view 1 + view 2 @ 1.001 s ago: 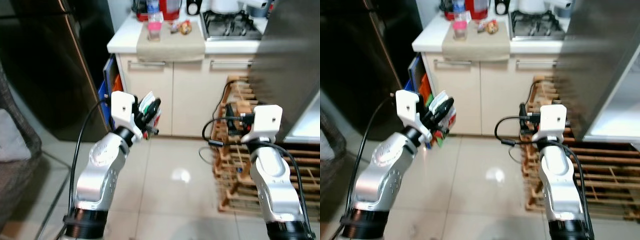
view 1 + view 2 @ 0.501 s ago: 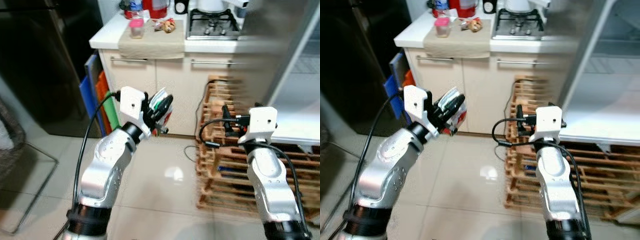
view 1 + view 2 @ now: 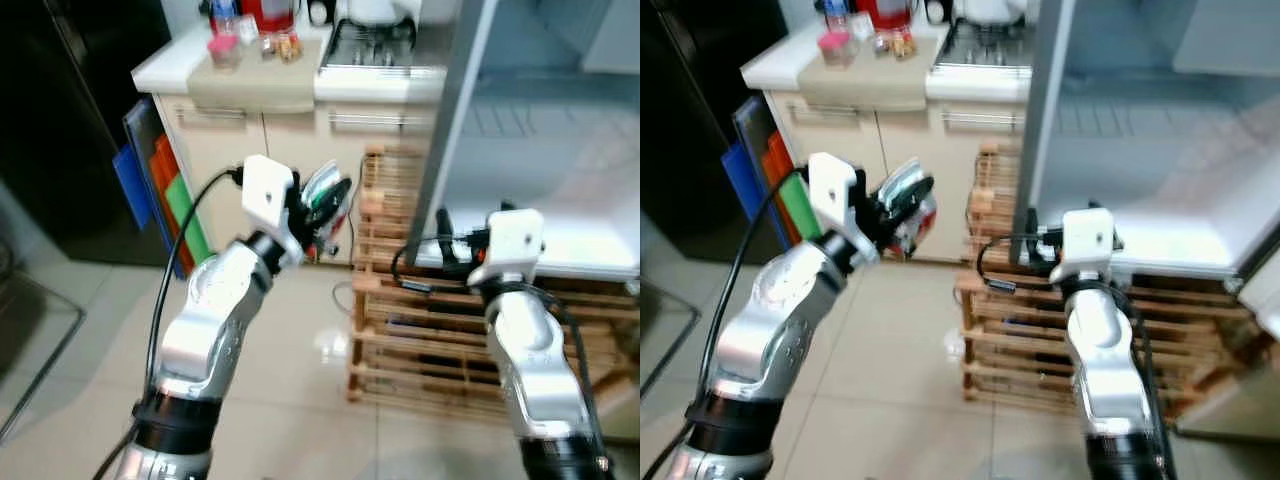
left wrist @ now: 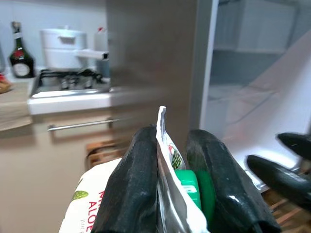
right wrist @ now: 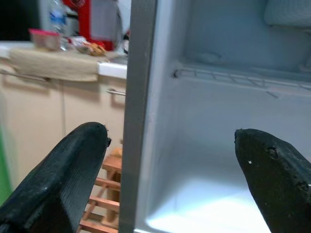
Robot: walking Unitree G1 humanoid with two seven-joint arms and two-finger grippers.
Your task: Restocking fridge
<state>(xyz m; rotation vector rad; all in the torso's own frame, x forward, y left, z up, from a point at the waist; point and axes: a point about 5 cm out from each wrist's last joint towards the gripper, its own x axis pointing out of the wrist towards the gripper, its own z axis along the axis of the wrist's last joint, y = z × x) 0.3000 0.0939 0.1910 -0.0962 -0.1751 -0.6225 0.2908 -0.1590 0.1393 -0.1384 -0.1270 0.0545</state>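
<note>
While the fridge sits open on the right with a bare white shelf inside, it's basically the target taking up half the scene. Its grey side wall stands to the left of the compartment. Below and in front of it is a stack of wooden pallets, and further back left is the tabletop with a stove, jars and bottles on it.

Left arm is raised at chest height, and the left tool is clamped on a pouch: white and silver pack, green cap, looks like an aloe drink. It's pinched by its top seam, so the body hangs loose beside the fingers. Pouch is in the air over the floor, left of the side wall, not inside yet.

Right tool is spread wide with nothing in it, pointing right at the shelf.

My take on doing this well: swing the pouch around the side wall rather than across it, keep it above the pallets, go in deep enough that it lies flat on the shelf, then let go. A seam grip like that could let it swing, so slow and steady.
</note>
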